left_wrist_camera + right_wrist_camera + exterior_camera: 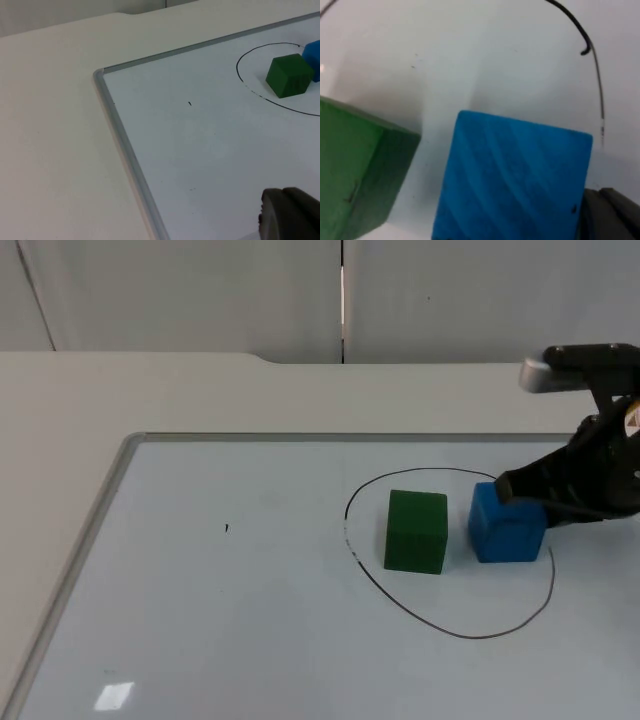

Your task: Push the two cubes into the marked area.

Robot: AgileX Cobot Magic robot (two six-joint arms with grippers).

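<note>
Right gripper (512, 490) touches the blue cube (507, 524), finger state unclear; blue cube and green cube (415, 531) sit apart inside the drawn ring (460, 635); left gripper (290, 215) waits, likewise unclear.

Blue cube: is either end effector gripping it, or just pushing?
Nothing is held. The right end effector presses against the blue cube at its upper right edge; the left end effector waits apart.
</note>
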